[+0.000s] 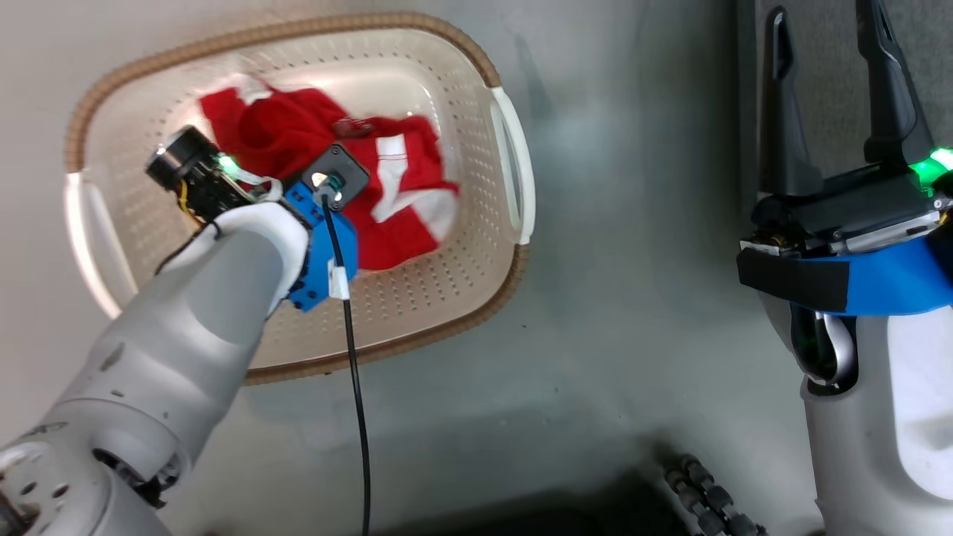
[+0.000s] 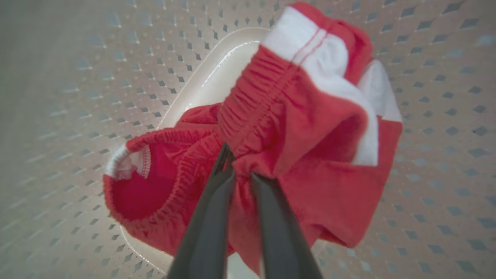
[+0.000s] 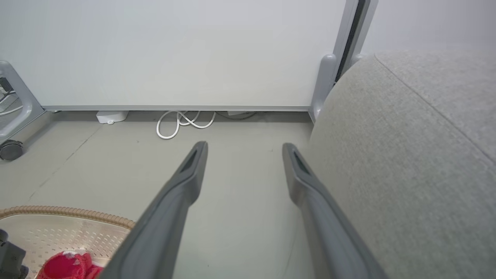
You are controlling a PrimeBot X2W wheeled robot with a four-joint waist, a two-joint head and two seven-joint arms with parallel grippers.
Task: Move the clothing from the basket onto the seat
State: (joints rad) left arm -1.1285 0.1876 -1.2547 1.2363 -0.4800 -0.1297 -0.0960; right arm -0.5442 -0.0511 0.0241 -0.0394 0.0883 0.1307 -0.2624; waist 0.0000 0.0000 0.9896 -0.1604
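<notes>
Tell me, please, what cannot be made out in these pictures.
- Left wrist view: bunched folds of the clothing hide whether the left gripper pinches one garment or two.
- Head view: the left arm covers part of the basket and the clothing in it.
- Right wrist view: the seat is cut off by the right and bottom edges.

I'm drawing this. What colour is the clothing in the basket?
Clothing is red with white stripes; left wrist view.

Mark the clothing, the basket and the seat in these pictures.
clothing (image 2: 329,193), left wrist view, on the plain red fabric.
basket (image 1: 424,290), head view, on its perforated inner wall.
seat (image 3: 387,174), right wrist view, on the grey upholstery below the seam.
</notes>
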